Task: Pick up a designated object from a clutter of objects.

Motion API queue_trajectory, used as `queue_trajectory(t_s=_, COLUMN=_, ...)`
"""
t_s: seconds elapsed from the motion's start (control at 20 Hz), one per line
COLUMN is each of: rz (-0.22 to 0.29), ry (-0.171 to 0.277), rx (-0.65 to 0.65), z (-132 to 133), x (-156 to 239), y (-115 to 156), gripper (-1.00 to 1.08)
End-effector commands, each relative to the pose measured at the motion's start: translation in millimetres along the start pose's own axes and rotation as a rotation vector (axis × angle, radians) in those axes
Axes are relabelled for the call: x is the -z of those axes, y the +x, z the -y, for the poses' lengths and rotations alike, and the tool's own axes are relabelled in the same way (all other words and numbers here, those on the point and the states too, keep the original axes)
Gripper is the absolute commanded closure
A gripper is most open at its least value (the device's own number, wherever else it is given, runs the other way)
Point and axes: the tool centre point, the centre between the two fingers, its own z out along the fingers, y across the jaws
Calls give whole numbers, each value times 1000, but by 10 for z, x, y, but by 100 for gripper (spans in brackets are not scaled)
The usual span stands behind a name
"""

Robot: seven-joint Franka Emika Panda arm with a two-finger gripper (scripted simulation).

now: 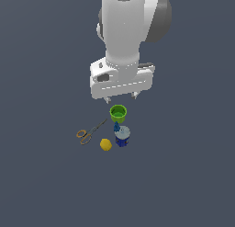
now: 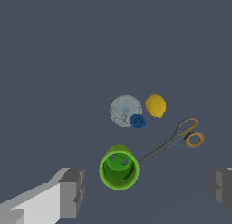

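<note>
The designated object is a small narrow blue piece (image 1: 116, 127) (image 2: 138, 121) standing upright against the blue silver-topped can (image 1: 122, 136) (image 2: 125, 110). A green cup (image 1: 118, 113) (image 2: 118, 168) stands just behind it in the exterior view. Orange-handled scissors (image 1: 89, 133) (image 2: 176, 138) and a yellow fruit (image 1: 106, 144) (image 2: 155, 105) make up the other items of the clutter. My gripper (image 1: 121, 98) (image 2: 147, 187) hangs open above the floor, over and slightly behind the green cup, with nothing between its fingers (image 2: 72, 191).
The items lie on a plain dark grey floor (image 1: 183, 175). The arm's white body (image 1: 128, 33) rises behind the clutter in the exterior view.
</note>
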Motion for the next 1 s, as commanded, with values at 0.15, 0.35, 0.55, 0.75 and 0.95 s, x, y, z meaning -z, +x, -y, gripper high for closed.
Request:
queue_trajectory(t_s=0.15, rz=-2, ry=-5, rx=130, z=-63, x=-220, y=57, gripper=-92)
queue_trajectory(t_s=0.35, rz=-3, ry=-9, rx=230, z=-109, x=-390, y=94, gripper=-92)
queue_trajectory(t_s=0.55, rz=-4, ry=-12, rx=330, z=-153, x=-561, y=125, gripper=-92)
queue_trajectory(t_s=0.75, rz=-5, ry=-15, rx=418, z=-189, x=-710, y=147, gripper=-92)
queue_trajectory(t_s=0.95, rz=-5, ry=-17, rx=485, z=-215, x=-824, y=160, gripper=-92)
